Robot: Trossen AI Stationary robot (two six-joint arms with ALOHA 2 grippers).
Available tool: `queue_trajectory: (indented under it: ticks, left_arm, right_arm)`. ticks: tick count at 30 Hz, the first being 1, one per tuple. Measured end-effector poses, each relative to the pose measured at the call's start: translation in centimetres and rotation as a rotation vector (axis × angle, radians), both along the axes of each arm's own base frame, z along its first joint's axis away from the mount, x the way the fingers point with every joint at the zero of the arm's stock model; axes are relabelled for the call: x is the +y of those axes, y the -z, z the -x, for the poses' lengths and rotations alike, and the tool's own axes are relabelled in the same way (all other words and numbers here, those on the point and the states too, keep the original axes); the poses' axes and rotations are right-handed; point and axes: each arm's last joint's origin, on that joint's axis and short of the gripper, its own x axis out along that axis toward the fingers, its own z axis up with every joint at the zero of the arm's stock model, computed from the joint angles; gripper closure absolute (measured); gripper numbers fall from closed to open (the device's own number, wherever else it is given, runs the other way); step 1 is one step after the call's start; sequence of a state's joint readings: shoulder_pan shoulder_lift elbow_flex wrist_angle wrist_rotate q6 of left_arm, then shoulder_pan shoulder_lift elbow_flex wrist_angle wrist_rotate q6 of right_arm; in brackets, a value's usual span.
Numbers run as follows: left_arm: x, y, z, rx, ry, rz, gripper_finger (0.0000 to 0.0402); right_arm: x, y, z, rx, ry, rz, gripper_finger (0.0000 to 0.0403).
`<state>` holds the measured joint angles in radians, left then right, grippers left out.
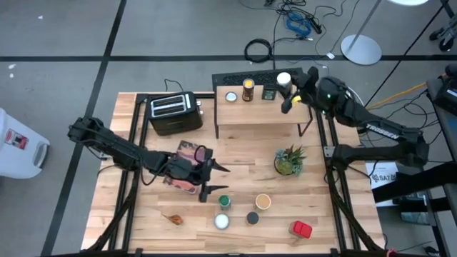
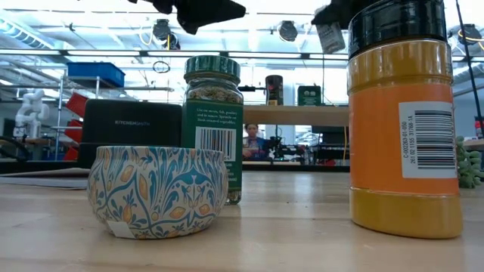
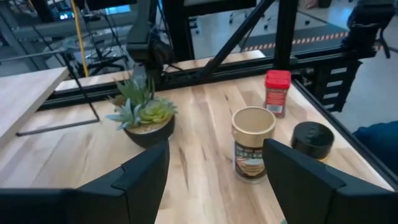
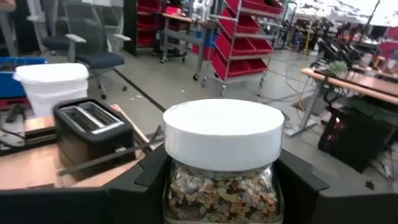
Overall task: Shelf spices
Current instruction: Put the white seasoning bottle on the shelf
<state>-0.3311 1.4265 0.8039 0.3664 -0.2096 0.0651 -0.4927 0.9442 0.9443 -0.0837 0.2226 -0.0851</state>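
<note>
The shelf [image 1: 258, 113] stands at the table's far side with a white-topped tin [image 1: 231, 96], a yellow-topped jar [image 1: 248, 89] and a dark tin [image 1: 268, 93] on its wooden top. My right gripper [image 1: 289, 91] is shut on a white-lidded jar [image 4: 222, 134] over the shelf's right far corner. My left gripper [image 1: 225, 178] hangs open above the reddish book [image 1: 187, 158], left of the loose spices: a green-topped jar [image 1: 224, 203], a tan-topped jar [image 3: 253, 152], a black-topped jar [image 3: 313, 140], a white tin [image 1: 222, 221] and a red-topped jar [image 3: 277, 93]. My right gripper pinches the white-lidded jar by its glass body [image 4: 222, 186], just under the lid, one finger [image 4: 134, 186] on each side. The fingers reach in from the table's right side. The jar is lifted clear above the shelf top.
The black toaster [image 1: 171, 113] sits left of the shelf. A potted plant [image 1: 289, 160] stands right of the table's middle, between shelf and loose spices. A small orange object [image 1: 173, 218] lies near the front edge. Bare wood shows on the shelf's right half.
</note>
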Motion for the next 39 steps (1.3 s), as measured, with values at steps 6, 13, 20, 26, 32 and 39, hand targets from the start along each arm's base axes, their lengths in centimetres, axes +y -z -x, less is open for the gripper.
queue_trajectory:
  ticks: [6, 13, 20, 26, 32, 39]
  left_arm:
    - [-0.6, 0.6, 0.5, 0.001, 0.022, -0.001, 0.0134]
    - [-1.2, 0.6, 0.7, 0.001, 0.041, -0.004, 0.0134]
    - [-1.3, 0.6, 0.7, 0.001, 0.046, -0.014, 0.0134]
    - [-1.3, 0.6, 0.7, -0.002, 0.046, -0.022, 0.0134]
    - [-1.3, 0.6, 0.7, -0.001, 0.046, -0.023, 0.0134]
    - [-1.3, 0.7, 0.7, -0.001, 0.047, -0.023, 0.0134]
  right_arm:
    - [-2.4, 0.9, 0.4, 0.007, 0.015, -0.024, 0.0216]
    - [-4.1, 4.2, 1.9, -0.089, 0.042, -0.014, 0.0216]
    - [-4.4, 7.0, 2.7, -0.120, -0.001, 0.019, 0.0216]
    - [-4.9, 8.7, 3.6, -0.111, 0.008, -0.011, 0.0216]
    - [-4.8, 10.3, 3.8, -0.116, 0.018, -0.030, 0.0216]
    - [-4.7, 11.4, 4.0, -0.119, 0.027, -0.047, 0.0216]
